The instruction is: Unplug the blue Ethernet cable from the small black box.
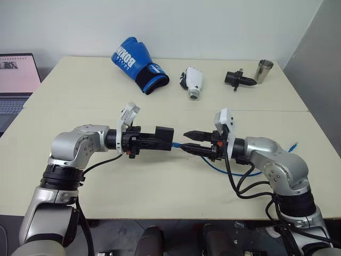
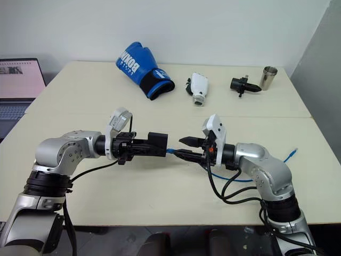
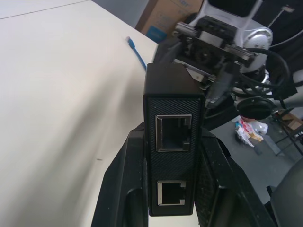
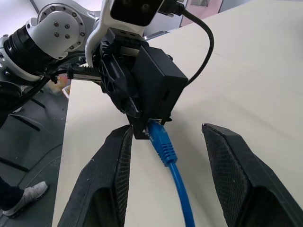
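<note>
The small black box [image 1: 164, 136] is held up above the near half of the table [image 1: 80, 90], clamped between the closed fingers of the left gripper [image 1: 152, 143], which reaches in from the left and points right; in the left wrist view the box stands between the two black fingers [image 3: 120, 184] with two empty network ports facing the camera. The blue Ethernet cable [image 4: 177, 182] is not yet out; the right wrist view shows its blue plug boot [image 4: 160, 138] seated at the lower edge of the box, with the cord running back toward the right arm; from there it droops to the tabletop and trails to the right, its free end [image 1: 293, 145] lying near the table's right edge. The right gripper [image 1: 193, 142] faces the box from the right with its fingers apart, one on each side of the cord just behind the plug and touching neither as far as the views show; it grips nothing.

So the box is lifted and steadied and the right gripper is lined up on the cable; what is left, by my reading, is to close on the plug or the cord close behind it and pull it away from the box; whether the latch tab needs pressing cannot be told from here.
</note>
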Available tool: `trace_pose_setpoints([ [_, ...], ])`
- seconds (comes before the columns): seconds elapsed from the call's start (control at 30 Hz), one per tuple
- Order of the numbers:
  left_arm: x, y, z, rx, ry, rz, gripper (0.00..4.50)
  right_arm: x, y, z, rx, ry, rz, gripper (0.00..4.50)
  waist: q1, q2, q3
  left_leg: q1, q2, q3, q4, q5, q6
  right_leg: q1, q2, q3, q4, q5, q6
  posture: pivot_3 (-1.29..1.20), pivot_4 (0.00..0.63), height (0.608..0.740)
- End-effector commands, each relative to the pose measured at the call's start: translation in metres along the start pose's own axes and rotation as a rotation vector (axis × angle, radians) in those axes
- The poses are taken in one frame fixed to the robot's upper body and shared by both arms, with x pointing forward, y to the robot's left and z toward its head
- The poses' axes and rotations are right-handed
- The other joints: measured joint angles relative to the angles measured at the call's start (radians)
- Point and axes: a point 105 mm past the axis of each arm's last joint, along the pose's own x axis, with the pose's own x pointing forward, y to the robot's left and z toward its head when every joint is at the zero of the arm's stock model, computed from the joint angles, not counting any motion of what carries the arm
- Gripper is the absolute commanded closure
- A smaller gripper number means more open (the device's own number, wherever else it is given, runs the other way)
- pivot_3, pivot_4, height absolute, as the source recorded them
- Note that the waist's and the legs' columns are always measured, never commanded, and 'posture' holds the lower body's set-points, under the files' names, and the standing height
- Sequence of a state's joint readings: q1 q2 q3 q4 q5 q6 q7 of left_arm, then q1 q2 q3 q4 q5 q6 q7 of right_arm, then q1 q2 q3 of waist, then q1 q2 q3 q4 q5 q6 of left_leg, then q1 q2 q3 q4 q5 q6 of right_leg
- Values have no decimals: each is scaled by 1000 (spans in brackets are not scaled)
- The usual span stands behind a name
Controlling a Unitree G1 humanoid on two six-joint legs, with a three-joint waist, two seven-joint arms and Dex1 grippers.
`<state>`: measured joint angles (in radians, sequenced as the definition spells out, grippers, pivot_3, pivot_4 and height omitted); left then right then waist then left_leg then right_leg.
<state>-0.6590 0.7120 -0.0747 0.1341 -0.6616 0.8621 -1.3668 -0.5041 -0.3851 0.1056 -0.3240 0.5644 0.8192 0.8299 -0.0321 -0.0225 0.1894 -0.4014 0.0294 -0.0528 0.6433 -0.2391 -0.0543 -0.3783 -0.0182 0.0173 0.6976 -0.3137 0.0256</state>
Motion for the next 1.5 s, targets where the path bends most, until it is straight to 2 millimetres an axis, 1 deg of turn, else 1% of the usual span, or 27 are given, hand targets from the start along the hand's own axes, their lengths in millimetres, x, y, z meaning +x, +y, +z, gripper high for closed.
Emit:
trace_pose_setpoints([
  [0.03, -5, -4, 13, 52, -20, -7, 3708, 4, 3, 5, -17, -12, 41, 2055, 0, 0, 0, 0, 0, 0, 0, 0, 0, 0, 0, 0, 0, 0, 0, 0, 150, 740],
  [0.23, -6, -4, 14, 56, -22, -10, 3708, 9, 9, 1, 19, 10, 100, 2055, 0, 0, 0, 0, 0, 0, 0, 0, 0, 0, 0, 0, 0, 0, 0, 0, 150, 740],
  [0.43, -5, -5, 15, 58, -19, -19, 3708, 15, 8, -1, 57, 22, 121, 2055, 0, 0, 0, 0, 0, 0, 0, 0, 0, 0, 0, 0, 0, 0, 0, 0, 150, 740],
  [0.57, -4, -7, 13, 68, -9, -27, 3708, 19, 6, -6, 80, 47, 129, 2055, -1, 0, 0, 0, 0, 0, 0, 0, 0, -1, 0, 0, 0, 0, 0, 0, 150, 740],
  [0.9, -4, -8, 11, 76, -1, -20, 3708, 24, 6, 3, 133, 3, 154, 2055, 0, 0, 0, -1, 0, 0, 0, 0, 0, -1, 0, 0, 0, 0, 0, 0, 150, 740],
  [1.13, -2, -8, 10, 75, 0, -21, 3708, 26, 4, 4, 156, -12, 150, 2055, -1, 0, 0, -1, 0, 0, 0, 0, 0, -1, 0, 0, 0, 0, 0, 0, 150, 740],
  [1.5, -1, -9, 11, 77, -2, -22, 3708, 22, 2, 2, 182, -8, 148, 2055, -1, 0, 0, -1, 0, 0, 0, 0, 0, -1, 0, 0, 0, 0, 0, 0, 150, 740],
])
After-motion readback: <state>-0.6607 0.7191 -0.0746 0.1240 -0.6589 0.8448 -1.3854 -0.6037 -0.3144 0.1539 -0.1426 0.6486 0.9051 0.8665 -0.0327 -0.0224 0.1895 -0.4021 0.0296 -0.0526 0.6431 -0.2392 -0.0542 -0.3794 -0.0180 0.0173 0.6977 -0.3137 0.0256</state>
